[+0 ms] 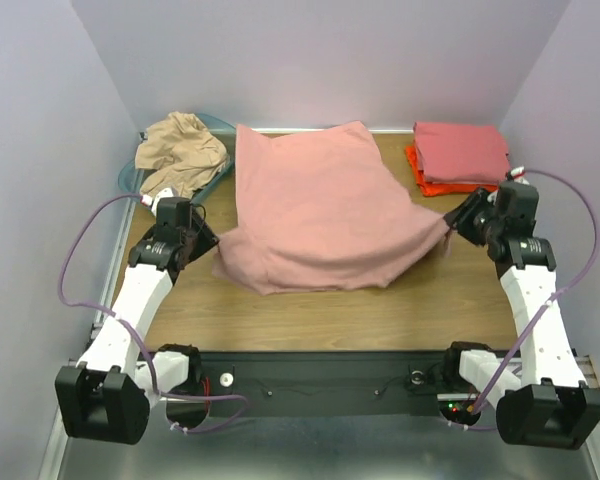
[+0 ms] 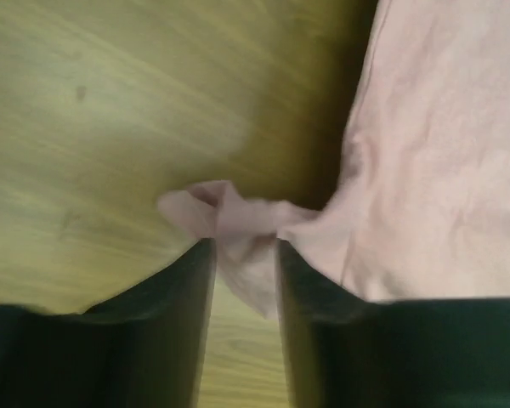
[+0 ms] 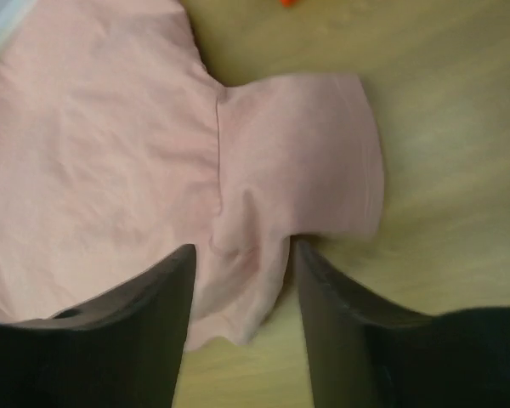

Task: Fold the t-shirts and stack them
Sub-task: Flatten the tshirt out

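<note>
A dusty pink t-shirt [image 1: 320, 200] lies spread across the middle of the wooden table. My left gripper [image 1: 208, 240] is at its near left corner and is half open over a bunch of the pink cloth [image 2: 238, 225], seen between the fingers [image 2: 245, 246]. My right gripper [image 1: 452, 222] is at the shirt's right side, by the sleeve [image 3: 314, 153], with bunched pink cloth filling the gap between its fingers [image 3: 242, 248]. A tan-beige t-shirt [image 1: 183, 148] lies crumpled at the back left. A folded coral pink t-shirt [image 1: 460, 150] lies on a folded bright orange one [image 1: 435, 186] at the back right.
The tan shirt sits in a translucent teal basket [image 1: 128, 176] at the table's back left corner. Bare wood [image 1: 380, 315] shows along the near side of the table. Grey walls close in the back and both sides.
</note>
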Robot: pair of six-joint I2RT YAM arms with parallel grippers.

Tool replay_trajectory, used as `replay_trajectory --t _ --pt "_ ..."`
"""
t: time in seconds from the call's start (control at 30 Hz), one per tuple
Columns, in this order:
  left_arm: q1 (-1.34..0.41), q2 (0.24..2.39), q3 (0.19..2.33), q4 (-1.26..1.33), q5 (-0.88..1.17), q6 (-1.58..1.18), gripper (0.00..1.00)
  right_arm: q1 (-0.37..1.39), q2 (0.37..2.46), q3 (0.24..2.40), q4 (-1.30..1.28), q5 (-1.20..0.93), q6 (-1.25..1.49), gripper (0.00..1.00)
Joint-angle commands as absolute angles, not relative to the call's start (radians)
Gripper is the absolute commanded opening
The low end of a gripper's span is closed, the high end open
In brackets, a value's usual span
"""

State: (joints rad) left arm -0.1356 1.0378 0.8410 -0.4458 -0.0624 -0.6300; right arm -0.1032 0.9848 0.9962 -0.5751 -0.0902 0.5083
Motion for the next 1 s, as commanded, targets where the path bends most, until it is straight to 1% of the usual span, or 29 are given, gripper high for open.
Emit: replay_trajectory --t 0.0,0.03,0.07,0.13,0.23,0.27,0.33,0.37,0.4,0.47,0.5,0.53,0.6,0.63,0.67,0.73,0.83,0.97 --pt "-0.129 0.943 0.851 -0.475 -0.191 -0.695 0.74 -0.107 0.934 0.947 -0.640 0.030 0.503 0.73" --pt "-0.129 0.942 0.859 -0.501 -0.199 -0.699 0.81 -0.107 0.940 0.942 -0.647 0.052 0.488 0.79" --pt "-0.129 0.934 0.874 -0.506 -0.202 -0.707 0.83 -0.107 0.959 0.945 -0.667 0.057 0.485 0.91" --pt "-0.129 0.916 0.874 -0.500 -0.183 -0.703 0.88 -0.107 0.969 0.960 -0.689 0.069 0.477 0.99" --pt "-0.129 0.876 0.862 -0.497 -0.187 -0.719 0.90 -0.107 0.969 0.969 -0.684 0.074 0.477 1.00" --pt "-0.129 0.868 0.855 -0.483 -0.183 -0.719 0.90 -0.107 0.968 0.969 -0.675 0.043 0.473 1.00" --pt "-0.129 0.861 0.828 -0.453 -0.144 -0.726 0.90 -0.106 0.976 0.953 -0.626 -0.049 0.440 1.00" --pt "-0.130 0.861 0.796 -0.431 -0.120 -0.723 0.90 -0.106 0.982 0.939 -0.577 -0.157 0.437 1.00" --pt "-0.132 0.862 0.776 -0.407 -0.063 -0.723 0.90 -0.104 0.991 0.916 -0.556 -0.204 0.436 1.00" --pt "-0.143 0.873 0.738 -0.327 -0.016 -0.733 0.90 -0.075 1.035 0.899 -0.511 -0.262 0.428 1.00" --pt "-0.150 0.891 0.706 -0.304 -0.006 -0.738 0.90 -0.057 1.055 0.896 -0.483 -0.261 0.431 1.00" --pt "-0.178 0.905 0.693 -0.290 -0.006 -0.745 0.90 -0.002 1.083 0.902 -0.480 -0.238 0.434 1.00" --pt "-0.219 0.955 0.678 -0.250 -0.006 -0.761 0.90 0.085 1.155 0.908 -0.473 -0.138 0.451 1.00" --pt "-0.254 0.977 0.677 -0.239 -0.018 -0.761 0.90 0.171 1.176 0.907 -0.468 -0.102 0.465 1.00" --pt "-0.271 0.997 0.675 -0.212 -0.026 -0.761 0.90 0.211 1.221 0.897 -0.447 -0.062 0.495 1.00" --pt "-0.299 1.074 0.672 -0.189 -0.020 -0.753 0.91 0.286 1.259 0.879 -0.428 -0.040 0.524 1.00" --pt "-0.331 1.170 0.658 -0.160 -0.006 -0.762 0.91 0.304 1.342 0.845 -0.413 0.029 0.606 1.00" --pt "-0.411 1.242 0.573 -0.106 0.046 -0.837 0.91 0.311 1.468 0.828 -0.330 0.006 0.603 1.00"
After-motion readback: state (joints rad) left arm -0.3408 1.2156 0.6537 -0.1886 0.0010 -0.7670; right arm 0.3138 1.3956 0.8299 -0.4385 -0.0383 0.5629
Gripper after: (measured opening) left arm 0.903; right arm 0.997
